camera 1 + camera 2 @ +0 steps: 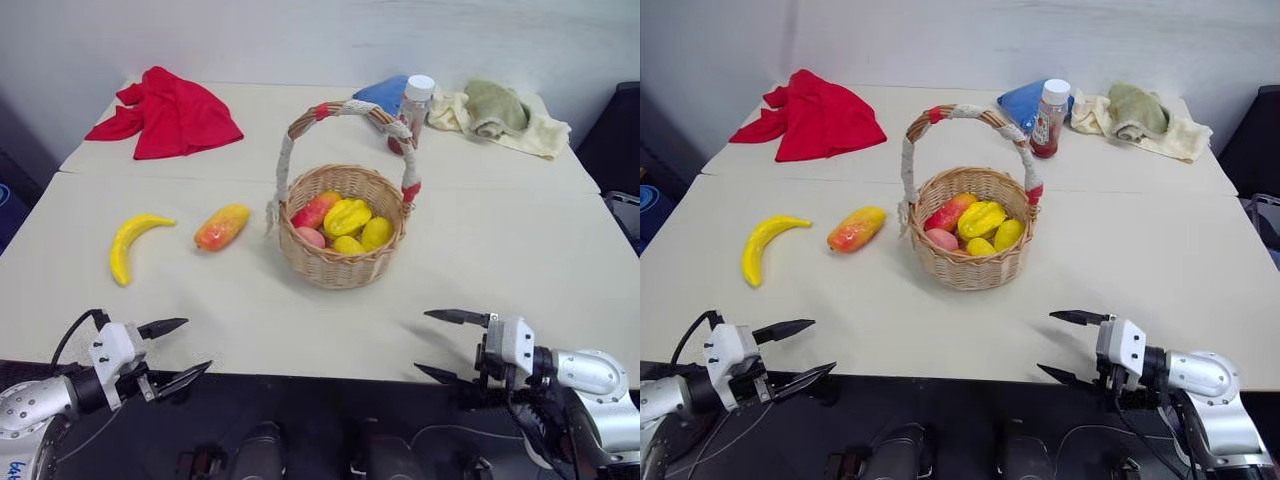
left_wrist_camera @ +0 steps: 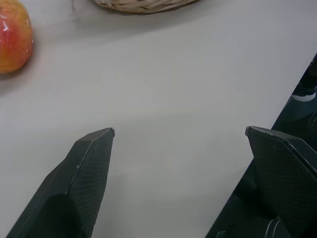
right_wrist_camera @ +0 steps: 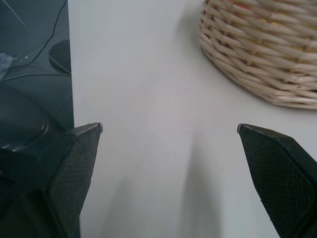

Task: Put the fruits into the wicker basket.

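Note:
A yellow banana and an orange-red mango-like fruit lie on the table, left of the wicker basket. The basket stands mid-table with its arched handle up and holds several small red and yellow toy fruits. My left gripper hovers open and empty at the table's near edge, well short of the banana. At the near right edge my right gripper is open too, nothing between its fingers. The mango shows in the left wrist view, the basket wall in the right wrist view.
A red cloth lies at the far left. Behind the basket are a blue cloth, a bottle with a white cap and a pale towel with a green cloth. A seam crosses the cream table.

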`<action>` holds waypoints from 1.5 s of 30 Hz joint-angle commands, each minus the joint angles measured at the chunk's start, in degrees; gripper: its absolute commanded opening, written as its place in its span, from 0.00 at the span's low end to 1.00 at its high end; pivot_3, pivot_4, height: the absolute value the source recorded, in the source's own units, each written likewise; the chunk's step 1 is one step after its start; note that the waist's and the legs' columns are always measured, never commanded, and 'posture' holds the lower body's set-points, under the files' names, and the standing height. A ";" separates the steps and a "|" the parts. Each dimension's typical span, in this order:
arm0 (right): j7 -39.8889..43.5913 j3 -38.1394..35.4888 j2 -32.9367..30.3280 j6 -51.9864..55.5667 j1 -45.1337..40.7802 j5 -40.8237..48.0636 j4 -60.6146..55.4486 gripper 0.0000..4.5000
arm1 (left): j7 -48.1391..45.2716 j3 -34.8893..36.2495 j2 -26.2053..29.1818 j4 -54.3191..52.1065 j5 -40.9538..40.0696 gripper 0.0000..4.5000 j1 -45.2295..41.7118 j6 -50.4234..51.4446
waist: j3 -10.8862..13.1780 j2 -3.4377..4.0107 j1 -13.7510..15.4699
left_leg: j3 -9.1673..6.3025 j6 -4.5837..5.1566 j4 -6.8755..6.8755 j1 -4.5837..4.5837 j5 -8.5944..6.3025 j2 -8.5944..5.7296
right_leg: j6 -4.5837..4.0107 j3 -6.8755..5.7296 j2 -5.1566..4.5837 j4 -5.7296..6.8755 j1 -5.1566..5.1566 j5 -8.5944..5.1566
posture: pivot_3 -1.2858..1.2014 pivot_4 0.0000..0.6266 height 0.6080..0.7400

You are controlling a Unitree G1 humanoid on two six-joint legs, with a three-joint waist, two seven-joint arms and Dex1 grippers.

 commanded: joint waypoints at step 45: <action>-10.30 7.35 15.10 6.76 -20.25 7.18 -12.97 1.00 | 30.46 -0.69 16.85 47.38 -7.54 0.52 -46.92 41.45 | -0.21 -0.49 -1.50 | 0.71 -0.41 0.08 0.02 -0.17 0.23 | -0.12 -0.02 0.02 0.21 -0.34 -0.05 | 0.52 0.24 1.00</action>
